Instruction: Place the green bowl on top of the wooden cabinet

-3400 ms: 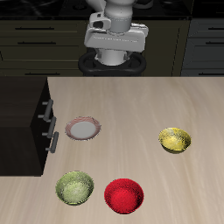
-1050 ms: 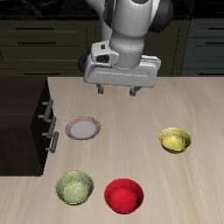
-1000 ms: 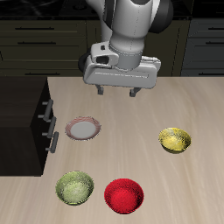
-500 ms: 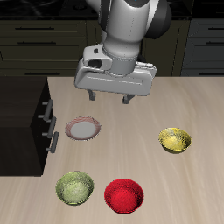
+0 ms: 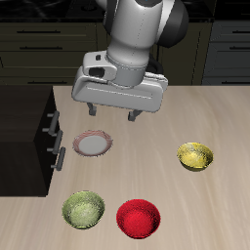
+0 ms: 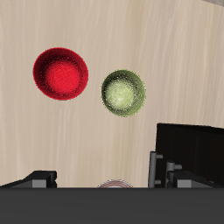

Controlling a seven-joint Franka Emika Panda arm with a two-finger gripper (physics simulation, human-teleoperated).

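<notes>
The green bowl (image 5: 84, 209) is olive yellow-green and sits upright on the table near the front edge; in the wrist view the green bowl (image 6: 123, 92) lies beside the red one. The wooden cabinet (image 5: 23, 132) is a very dark box with silver handles at the table's side; the wooden cabinet (image 6: 194, 149) also shows in the wrist view. My gripper (image 5: 112, 115) hangs open and empty above the table, farther back than the green bowl and well above it. Its fingers (image 6: 171, 171) stand wide apart.
A red bowl (image 5: 138, 218) sits beside the green bowl near the front edge, and the red bowl (image 6: 61, 73) is in the wrist view too. A golden-yellow bowl (image 5: 194, 155) stands farther off. A small pink-rimmed plate (image 5: 93, 145) lies under the gripper, close to the cabinet.
The arm has come forward from the back of the table, dropped lower and shifted toward the cabinet side. The gripper stayed open; no object moved.
</notes>
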